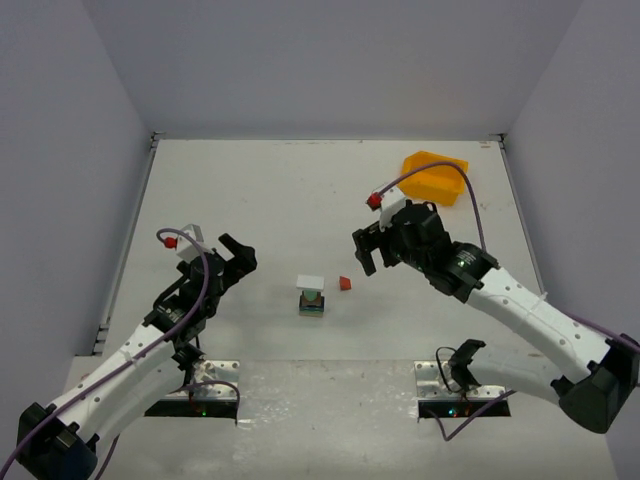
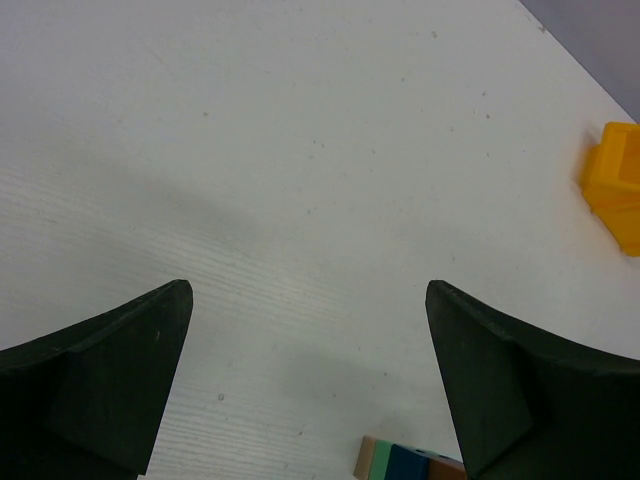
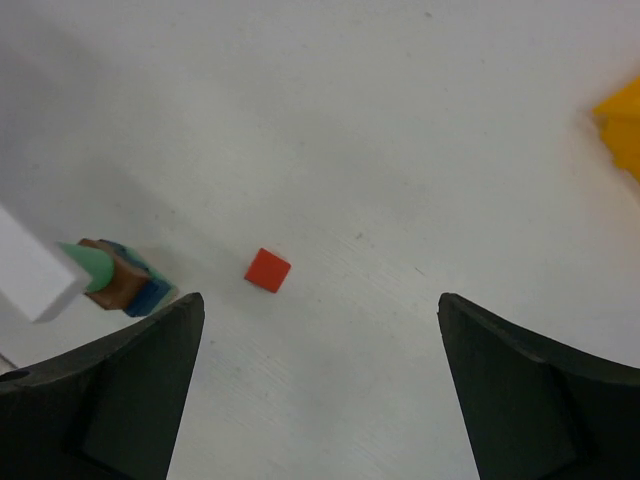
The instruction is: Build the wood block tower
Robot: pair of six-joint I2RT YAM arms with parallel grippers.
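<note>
The wood block tower [image 1: 311, 296] stands near the table's middle, a short stack of blue, brown and green pieces with a white block on top. It also shows in the right wrist view [image 3: 110, 275] and at the bottom edge of the left wrist view [image 2: 405, 462]. A small red block [image 1: 345, 284] lies on the table just right of the tower, also seen in the right wrist view [image 3: 268, 270]. My left gripper [image 1: 232, 262] is open and empty, left of the tower. My right gripper [image 1: 374, 250] is open and empty, above and right of the red block.
A yellow plastic bin [image 1: 435, 176] sits at the back right, also at the right edge of the left wrist view [image 2: 615, 185]. Grey walls enclose the table on the left, back and right.
</note>
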